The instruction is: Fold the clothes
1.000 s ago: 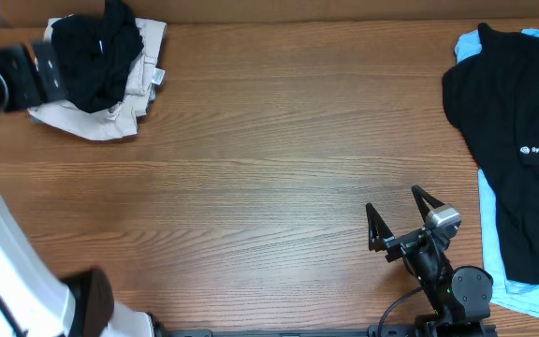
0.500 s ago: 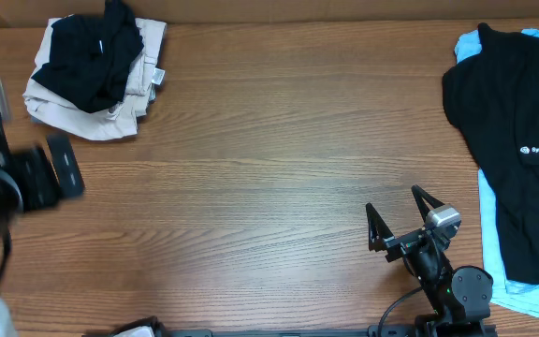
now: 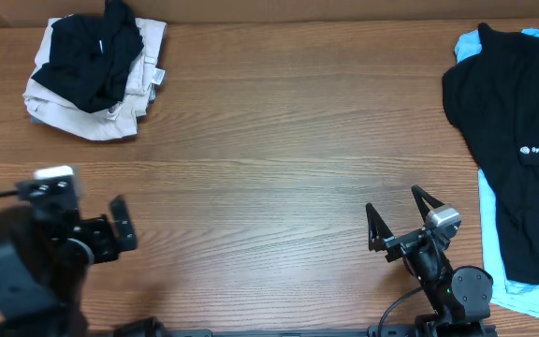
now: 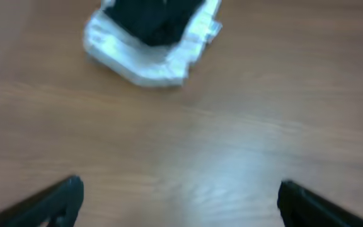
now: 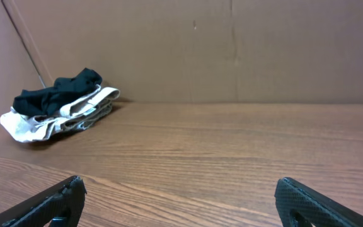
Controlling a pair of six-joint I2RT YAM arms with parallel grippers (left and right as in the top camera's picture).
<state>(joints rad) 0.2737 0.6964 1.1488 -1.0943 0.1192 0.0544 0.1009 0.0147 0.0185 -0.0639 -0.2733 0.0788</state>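
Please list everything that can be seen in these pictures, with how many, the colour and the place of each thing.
T-shirt: one, black, crumpled on top of the trousers at the far left corner of the table.
trousers: one, beige, bunched under the T-shirt.
logo shirt: one, black with a small white logo, spread at the right edge of the table, on top of the light blue garment.
light blue garment: one, light blue, mostly covered, showing along the logo shirt's edges.
table: one, brown wood grain, under everything.
back wall: one, brown, behind the far edge of the table.
left gripper: one, black, near left, open, holding nothing.
right gripper: one, black, near right, open, holding nothing.
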